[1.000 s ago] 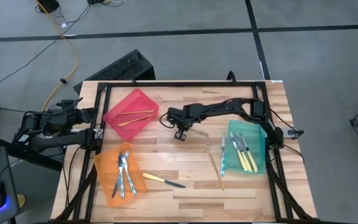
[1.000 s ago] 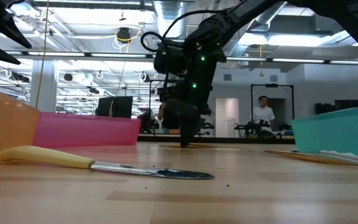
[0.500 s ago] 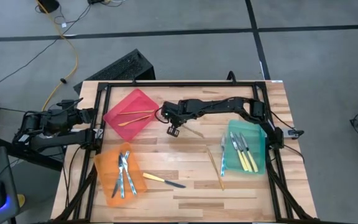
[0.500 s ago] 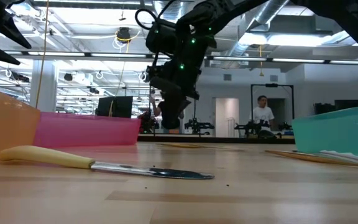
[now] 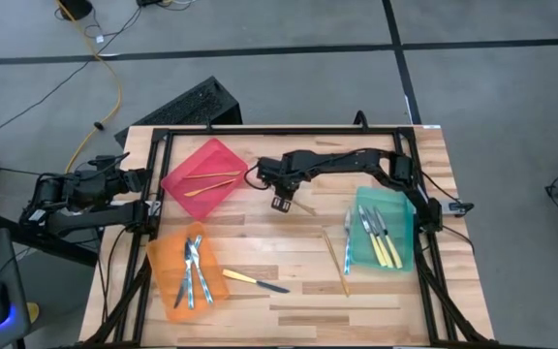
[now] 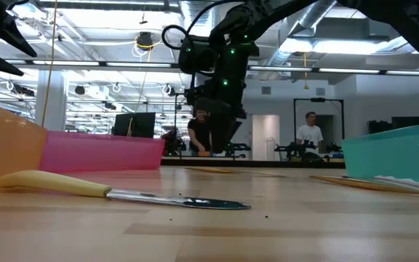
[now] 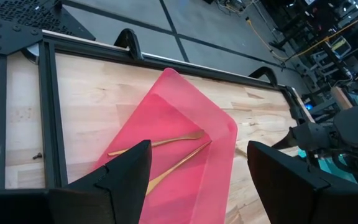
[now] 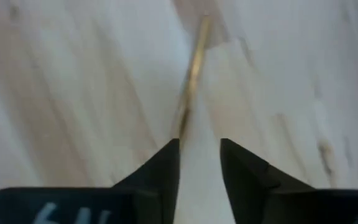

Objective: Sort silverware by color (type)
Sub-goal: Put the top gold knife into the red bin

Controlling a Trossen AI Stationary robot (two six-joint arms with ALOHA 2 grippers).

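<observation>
Sorting well along: your bins (image 5: 204, 176) hold most silverware (image 5: 193, 271); four pieces remain on counter (image 5: 289, 254); right claw (image 5: 281, 203) slightly spread, empty.

A grey concrete floor (image 5: 289, 24) crossed by dark seams surrounds the wooden table (image 5: 289, 262). A yellow cable (image 5: 114, 92) trails at far left. Beyond, ceiling lights (image 6: 64, 64) glow over a workshop where two people (image 6: 310, 135) stand.
</observation>
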